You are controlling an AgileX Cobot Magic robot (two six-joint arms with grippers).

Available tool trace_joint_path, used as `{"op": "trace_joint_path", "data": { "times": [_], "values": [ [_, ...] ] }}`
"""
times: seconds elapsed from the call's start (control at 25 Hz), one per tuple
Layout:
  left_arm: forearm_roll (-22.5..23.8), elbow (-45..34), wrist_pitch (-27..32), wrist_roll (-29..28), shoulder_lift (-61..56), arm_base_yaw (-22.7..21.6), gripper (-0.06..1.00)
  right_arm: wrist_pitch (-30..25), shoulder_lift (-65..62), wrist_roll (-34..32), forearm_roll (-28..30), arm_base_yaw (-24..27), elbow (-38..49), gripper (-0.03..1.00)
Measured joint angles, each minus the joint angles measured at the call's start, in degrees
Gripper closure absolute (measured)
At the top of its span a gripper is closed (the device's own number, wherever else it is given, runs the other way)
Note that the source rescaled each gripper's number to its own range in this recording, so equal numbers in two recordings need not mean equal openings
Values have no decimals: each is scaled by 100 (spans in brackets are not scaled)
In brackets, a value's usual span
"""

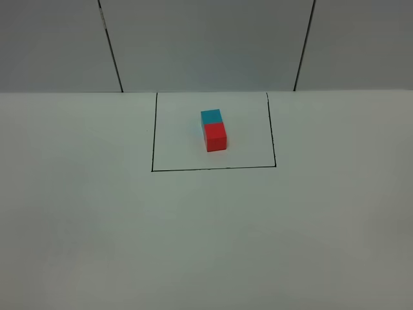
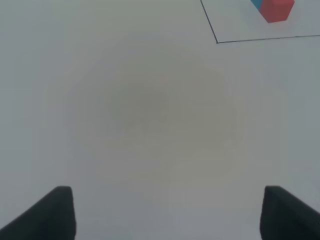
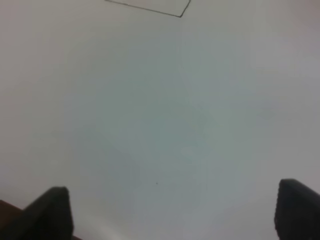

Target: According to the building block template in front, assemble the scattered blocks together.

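Note:
A bright red cube [image 1: 216,137] and a cyan-blue cube [image 1: 211,117] sit touching, the cyan one directly behind the red one, inside a black-outlined rectangle [image 1: 213,169] at the far middle of the white table. No separate template shows in any view. The left wrist view catches the red cube [image 2: 276,10] and a sliver of the cyan cube [image 2: 256,4] far off. My left gripper [image 2: 170,212] is open over bare table, well away from the cubes. My right gripper [image 3: 175,212] is also open over bare table, with nothing between its fingers. Neither arm appears in the exterior high view.
The white table [image 1: 206,245] runs back to a grey panelled wall [image 1: 206,45]. A corner of the rectangle outline [image 3: 181,15] shows far off in the right wrist view. A brown strip [image 3: 7,207] shows beside the right gripper's finger.

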State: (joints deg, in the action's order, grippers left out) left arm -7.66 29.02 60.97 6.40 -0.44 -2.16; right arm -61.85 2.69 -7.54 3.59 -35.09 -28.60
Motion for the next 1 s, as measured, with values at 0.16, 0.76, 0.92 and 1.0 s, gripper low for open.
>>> {"op": "trace_joint_path", "data": {
  "times": [0.16, 0.76, 0.92, 1.0],
  "values": [
    [0, 0, 0, 0, 0, 0, -6, 7, -16, 51, 0, 0, 29, 15],
    [0, 0, 0, -10, 0, 0, -6, 7, -23, 23, -26, 133, 35, 15],
    [0, 0, 0, -5, 0, 0, -6, 7, -23, 23, -26, 680, 35, 15],
    [0, 0, 0, -5, 0, 0, -6, 7, -23, 23, -26, 954, 35, 15]
  ]
}}
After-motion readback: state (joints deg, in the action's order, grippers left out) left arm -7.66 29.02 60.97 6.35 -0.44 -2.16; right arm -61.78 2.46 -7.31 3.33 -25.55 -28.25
